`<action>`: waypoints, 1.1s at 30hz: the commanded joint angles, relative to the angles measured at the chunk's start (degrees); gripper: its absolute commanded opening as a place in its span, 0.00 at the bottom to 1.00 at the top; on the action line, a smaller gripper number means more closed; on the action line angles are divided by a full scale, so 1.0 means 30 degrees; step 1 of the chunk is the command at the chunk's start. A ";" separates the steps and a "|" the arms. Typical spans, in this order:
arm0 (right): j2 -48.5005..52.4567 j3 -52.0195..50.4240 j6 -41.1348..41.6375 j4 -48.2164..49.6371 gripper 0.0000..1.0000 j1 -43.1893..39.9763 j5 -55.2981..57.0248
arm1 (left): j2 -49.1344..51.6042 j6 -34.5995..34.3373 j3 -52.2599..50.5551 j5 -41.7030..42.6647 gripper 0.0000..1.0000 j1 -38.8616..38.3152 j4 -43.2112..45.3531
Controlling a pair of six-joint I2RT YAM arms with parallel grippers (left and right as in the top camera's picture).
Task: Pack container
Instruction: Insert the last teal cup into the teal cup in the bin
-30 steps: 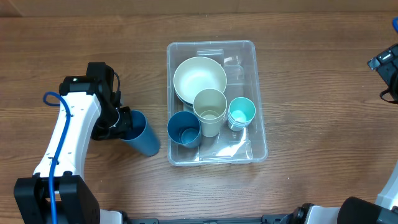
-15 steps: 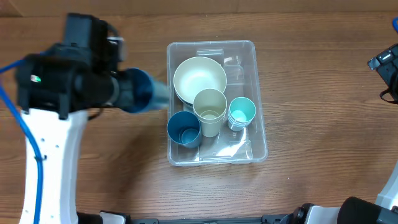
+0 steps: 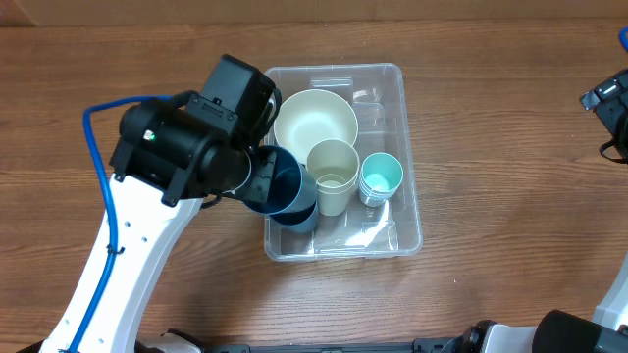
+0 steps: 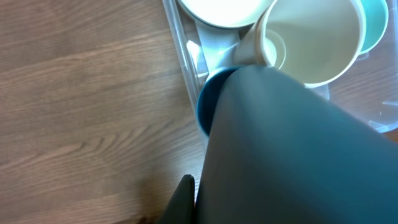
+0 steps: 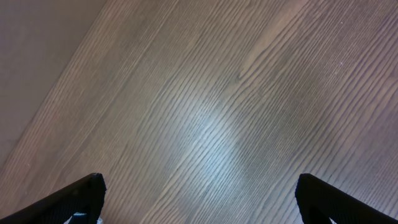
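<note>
The clear plastic container (image 3: 410, 147) stands mid-table. It holds a cream bowl (image 3: 315, 123), a cream cup (image 3: 332, 169), a teal cup (image 3: 382, 176) and a blue cup (image 3: 299, 216). My left gripper (image 3: 253, 178) is shut on a second dark blue cup (image 3: 280, 181), held tilted over the container's front left corner, above the blue cup inside. In the left wrist view the held cup (image 4: 298, 149) fills the lower right, over the inner blue cup's rim (image 4: 205, 102). My right gripper (image 5: 199, 199) is open and empty over bare wood at the far right (image 3: 608, 103).
The container's left wall (image 4: 180, 37) runs under the held cup. The cream cup (image 4: 311, 43) and cream bowl (image 4: 217, 9) sit close behind the blue cup. Wooden table (image 3: 491, 294) surrounds the container.
My left arm has lifted the dark blue cup off the table left of the container and carried it right, to above the container's front left corner. The right arm has not moved.
</note>
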 commanded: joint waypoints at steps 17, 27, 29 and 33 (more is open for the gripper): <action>-0.0007 0.0087 0.0022 0.0087 1.00 0.0036 -0.0007 | -0.0262 -0.0685 -0.0772 -0.0372 0.05 -0.0160 -0.0051; -0.0007 0.0087 0.0022 0.0095 1.00 0.0036 0.0000 | -0.0262 -0.0539 -0.1494 -0.0168 0.18 -0.0284 -0.0044; -0.0007 0.0087 0.0022 0.0087 1.00 0.0036 -0.0007 | -0.0262 -0.0539 -0.1494 -0.0204 0.29 -0.0284 -0.0051; -0.0007 0.0087 0.0022 0.0087 1.00 0.0036 -0.0007 | -0.0262 -0.0554 -0.1253 -0.1151 0.40 -0.0226 0.0073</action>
